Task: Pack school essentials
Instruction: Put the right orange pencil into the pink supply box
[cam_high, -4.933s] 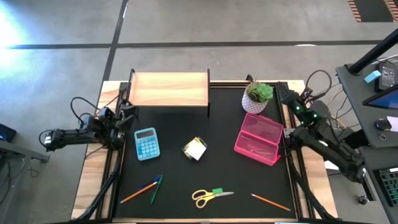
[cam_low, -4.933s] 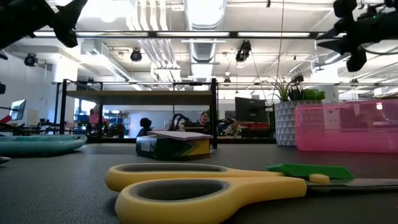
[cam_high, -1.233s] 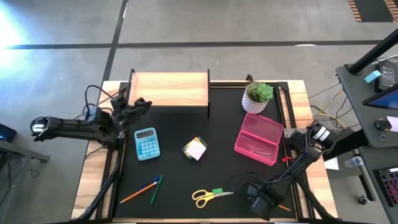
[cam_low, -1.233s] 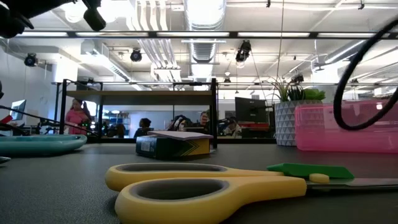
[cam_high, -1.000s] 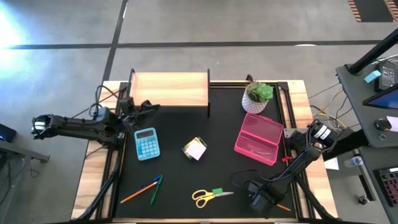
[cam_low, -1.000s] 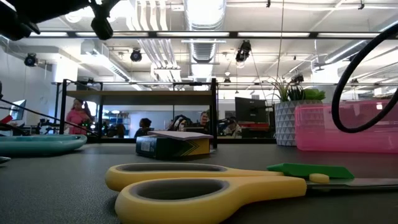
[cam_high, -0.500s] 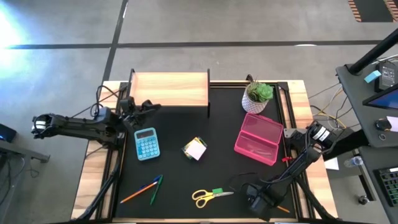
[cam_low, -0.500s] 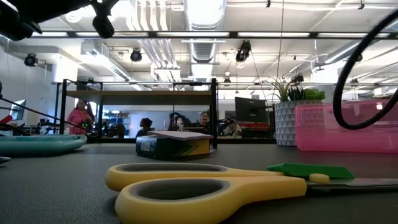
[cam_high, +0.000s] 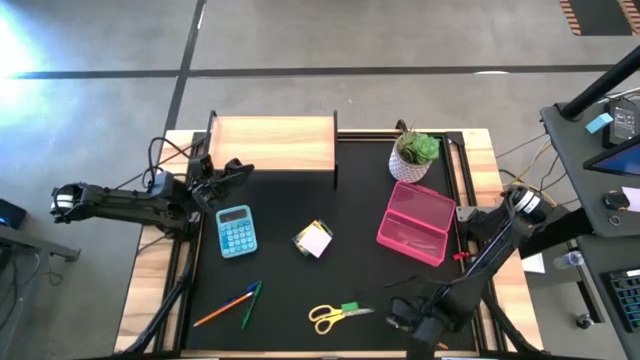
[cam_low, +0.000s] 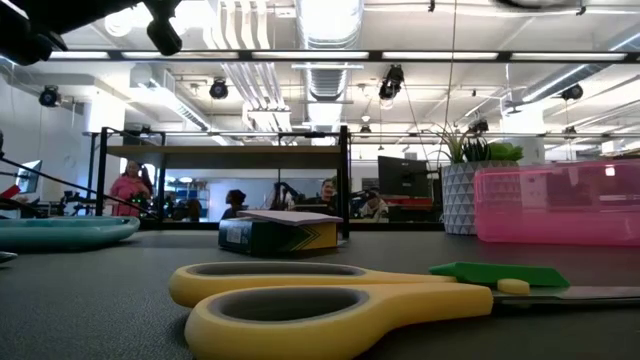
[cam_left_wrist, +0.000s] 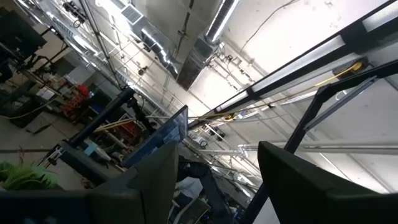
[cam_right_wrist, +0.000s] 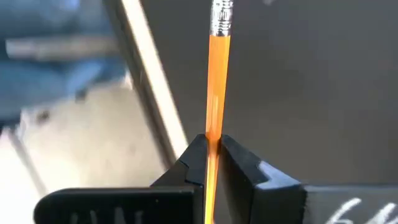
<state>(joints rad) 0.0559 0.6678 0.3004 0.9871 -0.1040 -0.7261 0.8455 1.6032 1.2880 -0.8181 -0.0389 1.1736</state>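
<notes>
Right gripper pinches an orange pencil near the table's front edge; left gripper waits spread above the calculator. Lift straight, keep the pencil level, then carry it over the pink case.

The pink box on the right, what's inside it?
The pink box looks empty from above. In the low view its frosted wall blurs whatever is behind it, so the floor of the box cannot be checked there.

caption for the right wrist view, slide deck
Right gripper shut on an orange pencil, its eraser end pointing away over the black table mat.
</notes>
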